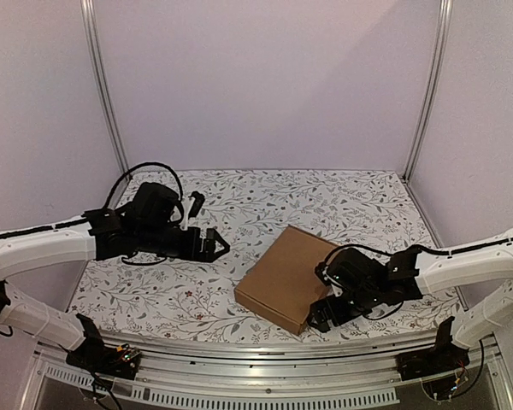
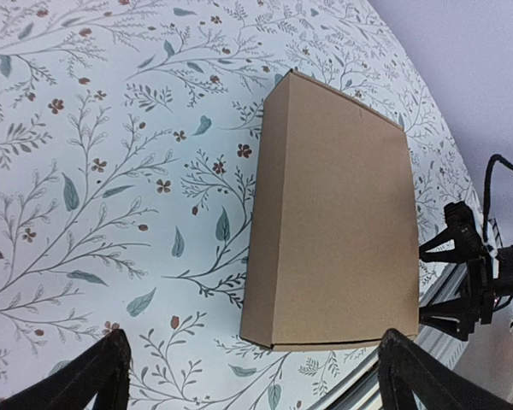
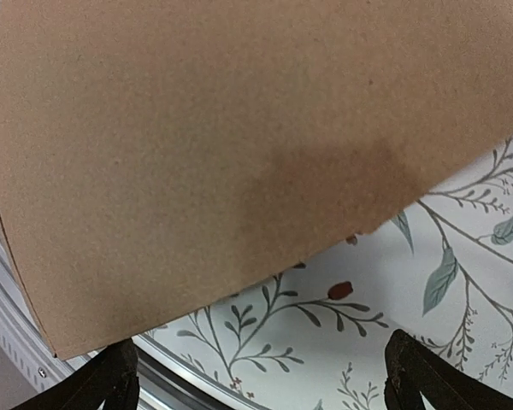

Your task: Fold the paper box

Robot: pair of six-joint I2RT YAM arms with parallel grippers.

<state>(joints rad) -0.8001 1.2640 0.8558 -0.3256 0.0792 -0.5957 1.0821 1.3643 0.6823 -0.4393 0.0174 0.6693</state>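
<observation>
The paper box (image 1: 284, 277) is a plain brown cardboard box lying flat and closed on the flowered table, right of centre near the front edge. My left gripper (image 1: 215, 246) hovers open to its left, apart from it; in the left wrist view the paper box (image 2: 333, 213) lies beyond the left gripper (image 2: 252, 363), with nothing between the fingers. My right gripper (image 1: 321, 318) is open at the box's near right corner. In the right wrist view the box's lid (image 3: 222, 137) fills the upper part, just ahead of the right gripper (image 3: 261, 363), which holds nothing.
The flowered tablecloth (image 1: 325, 201) covers the table. A metal rail (image 1: 239, 348) runs along the front edge, close to the box. White walls and metal posts (image 1: 103, 85) close the back and sides.
</observation>
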